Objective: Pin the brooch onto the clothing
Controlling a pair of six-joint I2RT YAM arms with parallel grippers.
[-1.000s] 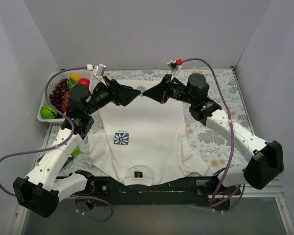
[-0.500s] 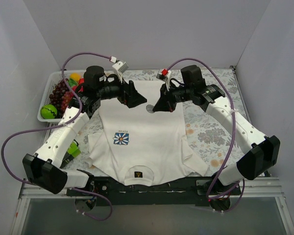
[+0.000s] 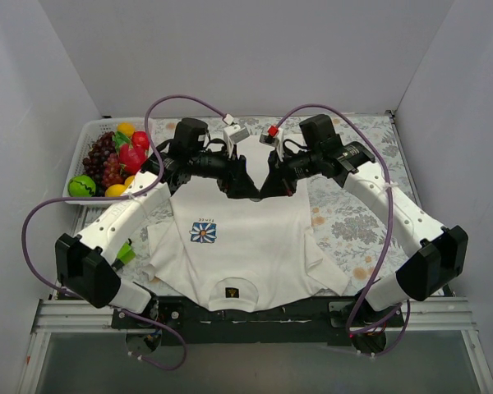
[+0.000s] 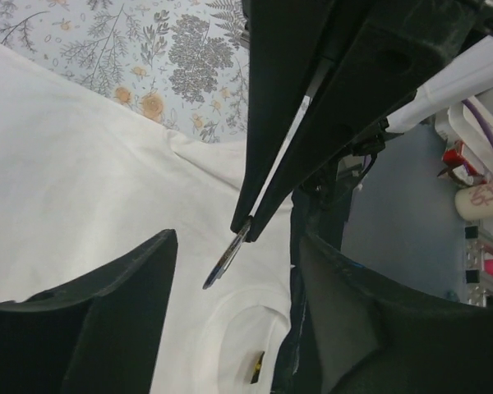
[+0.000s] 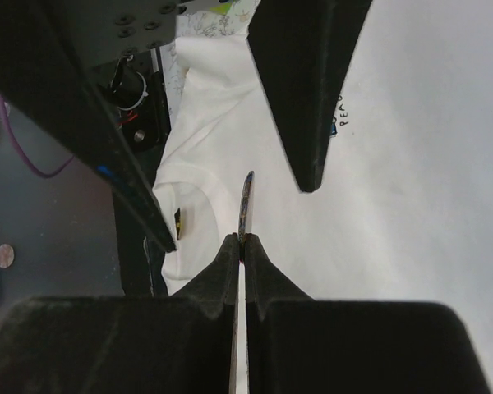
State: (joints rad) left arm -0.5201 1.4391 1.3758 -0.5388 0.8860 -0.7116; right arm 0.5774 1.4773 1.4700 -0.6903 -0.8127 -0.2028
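Observation:
The white T-shirt point(image 3: 255, 238) lies flat, flower print point(image 3: 202, 232) on the chest and black-gold label point(image 3: 230, 290) at the collar. My right gripper point(image 5: 242, 240) is shut on the brooch point(image 5: 246, 201), held edge-on above the shirt. The brooch also shows in the left wrist view point(image 4: 226, 261), pinched at its upper edge. My left gripper point(image 4: 236, 238) is open, one finger point(image 4: 107, 312) on each side of the brooch, not touching it. In the top view both grippers, left point(image 3: 243, 187) and right point(image 3: 268, 185), meet over the shirt's upper middle and hide the brooch.
A white tray point(image 3: 76, 195) of plastic fruit stands at the far left. A floral cloth point(image 3: 353, 222) covers the table around the shirt. A small green item point(image 3: 125, 251) lies by the shirt's left sleeve. Purple cables arch above both arms.
Both grippers have moved nearer and a little to the right over the shirt. The left gripper's open fingers have come around the brooch held by the right gripper.

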